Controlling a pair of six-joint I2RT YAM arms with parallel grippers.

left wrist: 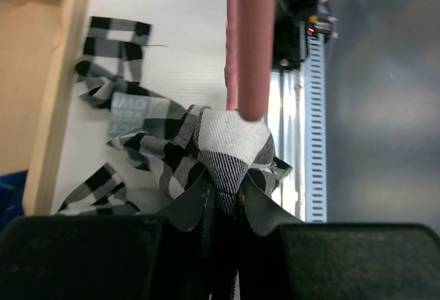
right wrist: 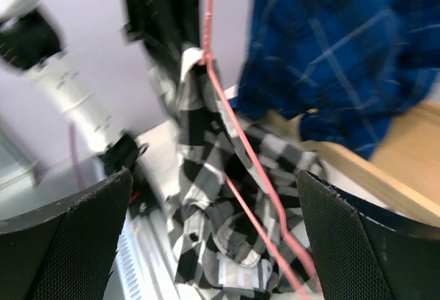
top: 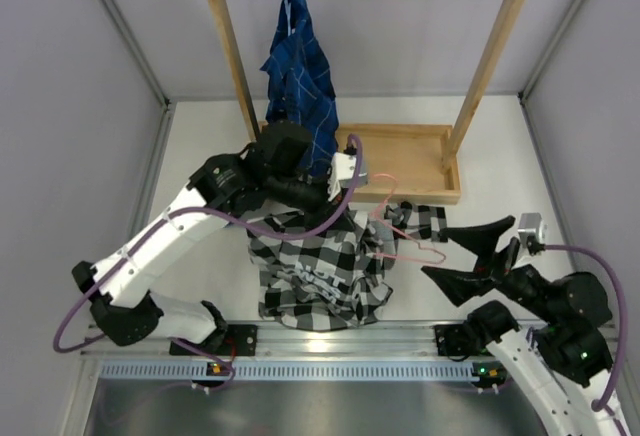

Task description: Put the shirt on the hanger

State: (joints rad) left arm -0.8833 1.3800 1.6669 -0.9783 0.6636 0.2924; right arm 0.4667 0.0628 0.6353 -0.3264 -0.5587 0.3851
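The left hand (left wrist: 221,193) is pinched shut on a bunched fold of the black-and-white checked shirt (top: 318,271), soft woven cloth crumpled on the middle of the white tabletop (top: 200,141). The thin pink wire hanger (top: 408,239) is up in the air at the shirt's 3 o'clock edge, touching the cloth. Further toward 3 o'clock, the right hand (top: 440,253) gapes wide, its black fingers holding nothing.
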